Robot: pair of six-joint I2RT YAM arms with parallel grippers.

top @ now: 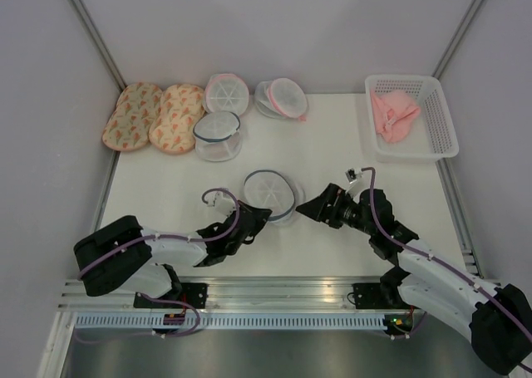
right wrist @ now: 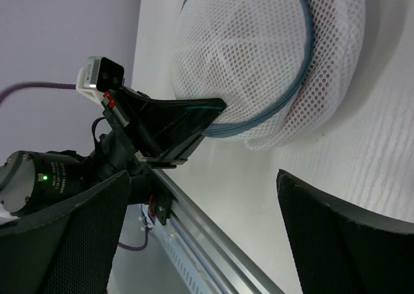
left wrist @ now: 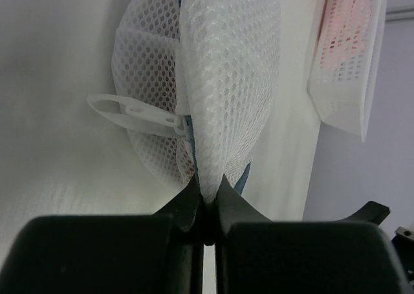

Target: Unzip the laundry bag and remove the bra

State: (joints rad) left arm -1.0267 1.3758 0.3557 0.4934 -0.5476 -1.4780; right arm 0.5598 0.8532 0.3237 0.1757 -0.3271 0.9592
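While my left gripper (left wrist: 207,185) is clenched on a fold of mesh at the near edge of the laundry bag (top: 270,193), my right gripper (top: 309,208) hangs wide open just beside the bag's right side, grasping nothing. The bag sits mid-tabletop (top: 332,145). I can't clearly make out the bra, which is presumably inside. The risk is that I've pinched only thin mesh, so a tug on the zip could drag the whole bag along or slip the fold free. Well apart at the back are a similar blue-rimmed bag (top: 219,135), two pink-rimmed bags (top: 226,93), patterned pads (top: 133,116), and a basket (top: 443,129) with pink cloth (top: 395,114). None of them lies between me and the bag.
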